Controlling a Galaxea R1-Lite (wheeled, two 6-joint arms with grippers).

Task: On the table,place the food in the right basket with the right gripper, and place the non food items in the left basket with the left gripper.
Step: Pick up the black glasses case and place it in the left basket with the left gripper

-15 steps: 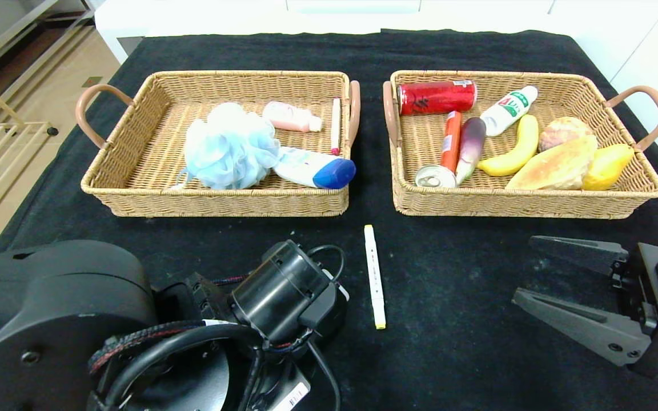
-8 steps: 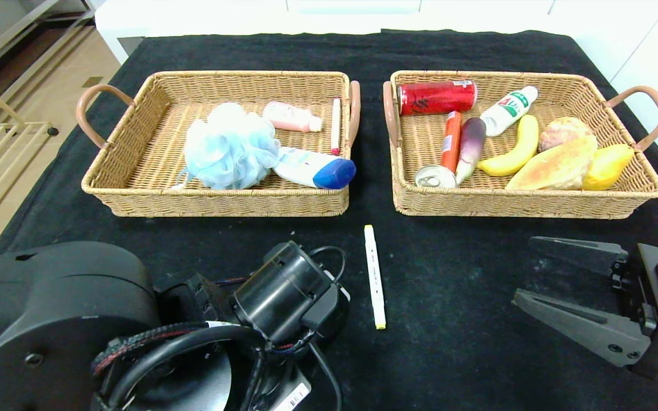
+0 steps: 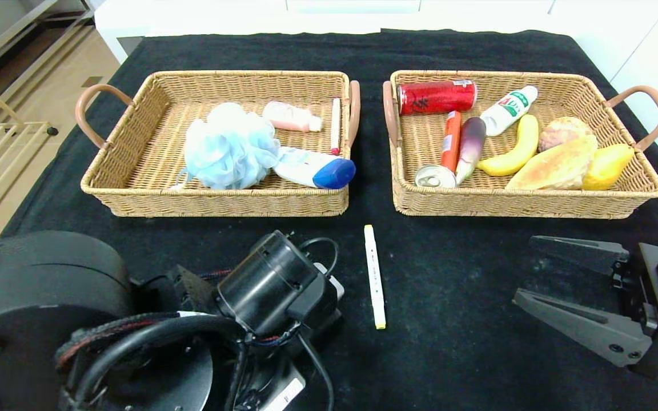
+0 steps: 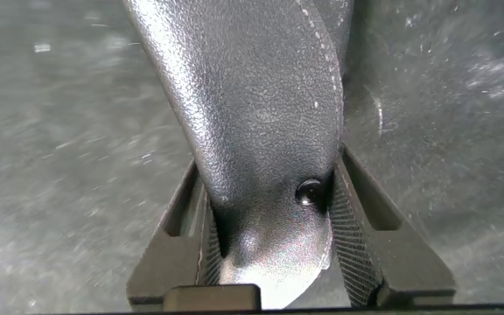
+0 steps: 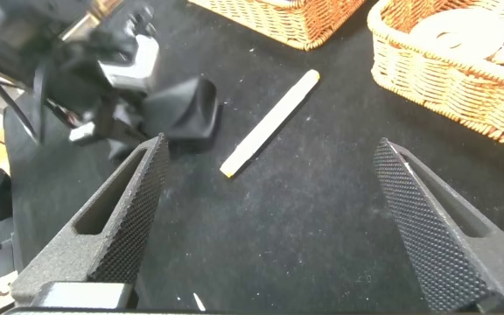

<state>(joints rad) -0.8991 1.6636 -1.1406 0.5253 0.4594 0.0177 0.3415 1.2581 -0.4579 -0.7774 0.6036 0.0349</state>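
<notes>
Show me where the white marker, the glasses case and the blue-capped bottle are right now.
white marker [image 3: 374, 277]: head view, middle of its barrel, lying on the table.
glasses case [image 4: 261, 131]: left wrist view, its black textured shell, between the left gripper's jaws.
blue-capped bottle [image 3: 315, 167]: head view, its white body, in the left basket.

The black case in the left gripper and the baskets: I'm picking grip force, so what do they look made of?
Black case: apparently pebbled leather or faux leather, going by its grained sheen and stitched edge. Left basket and right basket: woven wicker or rattan, matte tan, with visible weave.
</notes>
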